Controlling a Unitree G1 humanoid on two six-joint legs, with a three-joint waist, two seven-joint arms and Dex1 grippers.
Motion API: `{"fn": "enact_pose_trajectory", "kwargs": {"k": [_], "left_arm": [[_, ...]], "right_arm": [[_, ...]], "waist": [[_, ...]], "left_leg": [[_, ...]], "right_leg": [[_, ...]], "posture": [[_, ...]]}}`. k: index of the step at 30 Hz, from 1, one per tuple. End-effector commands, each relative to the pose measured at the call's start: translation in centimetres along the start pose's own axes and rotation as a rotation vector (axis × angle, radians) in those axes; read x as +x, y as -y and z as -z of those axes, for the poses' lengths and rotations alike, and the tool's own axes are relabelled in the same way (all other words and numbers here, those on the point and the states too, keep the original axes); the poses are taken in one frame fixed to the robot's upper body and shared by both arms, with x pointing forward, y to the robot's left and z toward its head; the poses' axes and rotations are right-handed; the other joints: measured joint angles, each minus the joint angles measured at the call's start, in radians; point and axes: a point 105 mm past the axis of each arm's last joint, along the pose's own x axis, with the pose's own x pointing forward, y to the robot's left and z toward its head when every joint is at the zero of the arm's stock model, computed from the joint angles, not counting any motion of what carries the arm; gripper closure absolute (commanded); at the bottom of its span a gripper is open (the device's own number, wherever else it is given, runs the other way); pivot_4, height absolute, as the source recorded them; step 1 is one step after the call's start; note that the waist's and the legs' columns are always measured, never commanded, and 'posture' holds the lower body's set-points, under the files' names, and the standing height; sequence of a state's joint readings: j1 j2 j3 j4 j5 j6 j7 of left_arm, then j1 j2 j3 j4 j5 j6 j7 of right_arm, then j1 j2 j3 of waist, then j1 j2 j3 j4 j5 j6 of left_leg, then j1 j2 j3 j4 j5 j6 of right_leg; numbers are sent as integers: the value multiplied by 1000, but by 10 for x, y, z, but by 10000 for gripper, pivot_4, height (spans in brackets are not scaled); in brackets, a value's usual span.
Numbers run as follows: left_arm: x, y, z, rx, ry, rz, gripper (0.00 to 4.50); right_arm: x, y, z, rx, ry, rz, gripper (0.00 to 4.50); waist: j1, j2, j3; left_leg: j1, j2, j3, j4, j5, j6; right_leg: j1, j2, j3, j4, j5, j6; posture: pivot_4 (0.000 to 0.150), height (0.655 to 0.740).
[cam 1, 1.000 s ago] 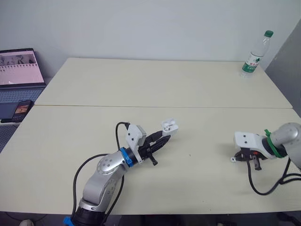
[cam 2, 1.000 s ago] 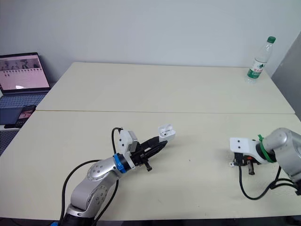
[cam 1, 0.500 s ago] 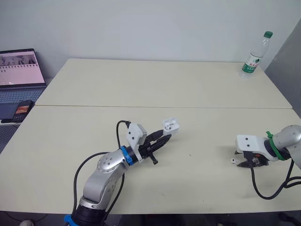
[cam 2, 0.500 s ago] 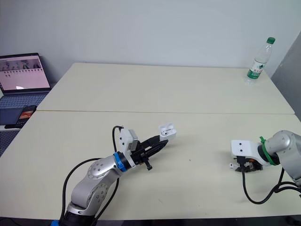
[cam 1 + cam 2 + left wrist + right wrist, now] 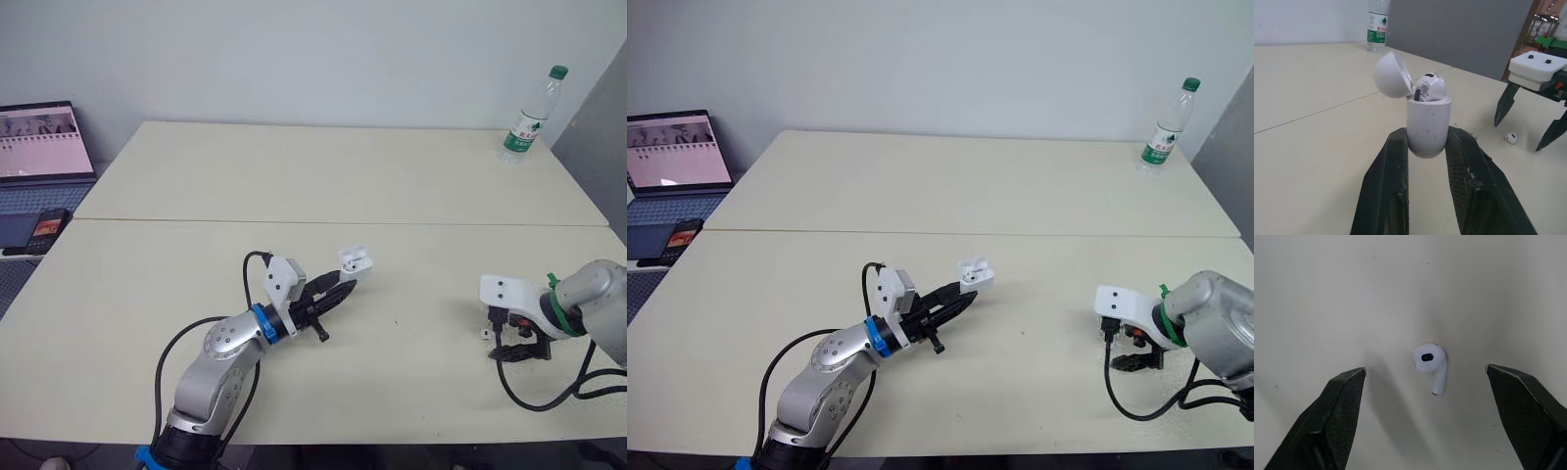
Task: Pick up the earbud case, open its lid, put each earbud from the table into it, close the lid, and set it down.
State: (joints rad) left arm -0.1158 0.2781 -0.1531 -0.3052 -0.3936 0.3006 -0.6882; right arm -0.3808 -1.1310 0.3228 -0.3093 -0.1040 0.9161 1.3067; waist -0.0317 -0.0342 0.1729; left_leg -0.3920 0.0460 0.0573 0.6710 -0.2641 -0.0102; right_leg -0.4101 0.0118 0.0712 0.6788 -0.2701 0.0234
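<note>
Right wrist view shows the earbud (image 5: 1431,363) between the right pincer's (image 5: 1424,370) spread fingers (image 5: 1334,413).

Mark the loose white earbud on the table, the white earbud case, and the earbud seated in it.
Loose white earbud (image 5: 1429,357): right wrist view, on its rounded head.
White plastic earbud case (image 5: 1428,128): left wrist view, on its body.
Seated white earbud (image 5: 1429,88): left wrist view, on its top.

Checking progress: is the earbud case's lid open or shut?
Open: the lid is hinged back from the earbud case, one earbud seated inside.
</note>
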Motion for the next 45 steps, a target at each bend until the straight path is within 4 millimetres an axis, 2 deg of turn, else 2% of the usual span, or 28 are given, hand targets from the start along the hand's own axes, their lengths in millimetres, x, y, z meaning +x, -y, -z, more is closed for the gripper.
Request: {"fn": "enact_pose_trajectory", "kwargs": {"k": [1, 11, 12, 15, 22, 23, 29, 32, 34, 39, 41, 45], "left_arm": [[4, 6, -10, 24, 42, 23, 38041], [3, 6, -10, 24, 43, 18, 38041], [3, 6, -10, 24, 43, 18, 38041], [3, 6, -10, 25, 42, 17, 38041], [3, 5, -10, 27, 43, 22, 38041], [4, 5, -10, 28, 43, 22, 38041], [4, 4, -10, 29, 44, 25, 38041], [4, 5, -11, 28, 45, 29, 38041], [5, 5, -12, 29, 47, 31, 38041], [4, -3, -20, 36, 70, -21, 38041], [4, -7, -26, 31, 92, -46, 38041], [8, -7, -31, 14, 110, -58, 38041]], "right_arm": [[-7, 7, -4, 28, -15, 47, 4086], [-4, 10, -9, 56, -25, 44, 4086], [-3, 9, -9, 55, -26, 41, 5687], [-2, 9, -9, 57, -23, 42, 13125], [-3, 7, -9, 53, -18, 37, 38358], [-3, 6, -9, 53, -16, 37, 40710], [-4, 4, -11, 33, -8, 31, 40762], [-7, 7, -19, 12, 42, 51, 40762], [-13, 11, -34, 15, 137, 68, 40762], [-37, 36, -77, 93, 464, 223, 40762], [-45, 36, -102, 103, 636, 256, 40762], [-56, 34, -137, 202, 899, 269, 40762]], "waist": [[1, 0, 0], [1, 0, 0], [1, 0, 0], [1, 0, 0], [1, 0, 0], [0, 0, 0], [0, 0, 0], [0, 0, 0], [-1, 0, 0], [-1, -1, 0], [-1, -1, 0], [0, -1, 0]], "left_leg": [[0, 0, 0, 0, 0, 0], [-1, 0, -1, 0, 0, 0], [-1, 0, -1, 0, 0, 0], [-1, 0, -1, 0, 0, 0], [-1, 0, -1, 0, 0, 0], [-1, 0, -1, 0, 0, 0], [-1, 0, -1, 0, 0, 0], [-1, 0, -1, 0, 0, 0], [-1, 0, -1, 0, 0, 0], [-1, 0, -1, 0, 0, 0], [-2, 0, -2, 1, 0, 0], [-4, 0, -5, 1, 0, 0]], "right_leg": [[0, 0, 0, 0, 0, 0], [-1, 0, 0, 0, 0, 0], [-1, 0, 0, 0, 0, 0], [-1, 0, 0, 0, 0, 0], [-1, 0, 0, 0, 0, 0], [-1, 0, 0, 0, 0, 0], [-1, 0, 0, 0, 0, 0], [-1, 0, 0, 0, -1, 1], [-1, 0, 0, 0, -1, 1], [-1, 2, 0, 0, -1, 1], [-1, 3, 0, 1, -1, 1], [-1, 3, 0, 0, 0, 0]], "posture": [[1500, 7362], [1500, 7362], [1500, 7362], [1500, 7362], [1500, 7362], [1500, 7362], [1500, 7362], [1500, 7362], [1500, 7362], [1500, 7362], [1500, 7362], [1500, 7362]]}}
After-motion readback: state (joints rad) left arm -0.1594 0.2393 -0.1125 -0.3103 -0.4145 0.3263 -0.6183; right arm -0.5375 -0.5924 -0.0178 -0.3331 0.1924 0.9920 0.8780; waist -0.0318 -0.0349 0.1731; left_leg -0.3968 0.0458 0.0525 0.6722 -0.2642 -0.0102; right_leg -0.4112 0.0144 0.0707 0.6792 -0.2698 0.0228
